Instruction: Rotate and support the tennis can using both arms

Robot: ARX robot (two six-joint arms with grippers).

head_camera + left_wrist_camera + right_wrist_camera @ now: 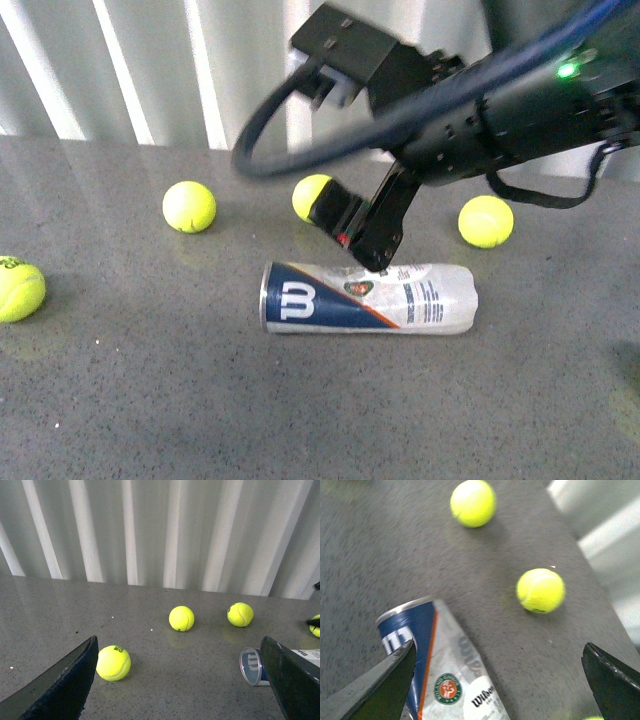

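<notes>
Tennis can [368,297] lies on its side, rim toward the left edge of the table [150,400]. You see the right gripper [362,240] above it, jaws apart; left gripper [179,638] likewise apart.

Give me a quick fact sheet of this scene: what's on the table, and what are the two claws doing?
Surface: grey speckled table, ribbed white wall behind
Tennis can: lying on its side, metal-rimmed end toward the left of the front view
Tennis balls: four loose, none touching the can
Right gripper: open, reaching down at the can's middle; contact unclear
Left gripper: open, grasping nothing, facing the can's rimmed end from a distance; absent from the front view
</notes>
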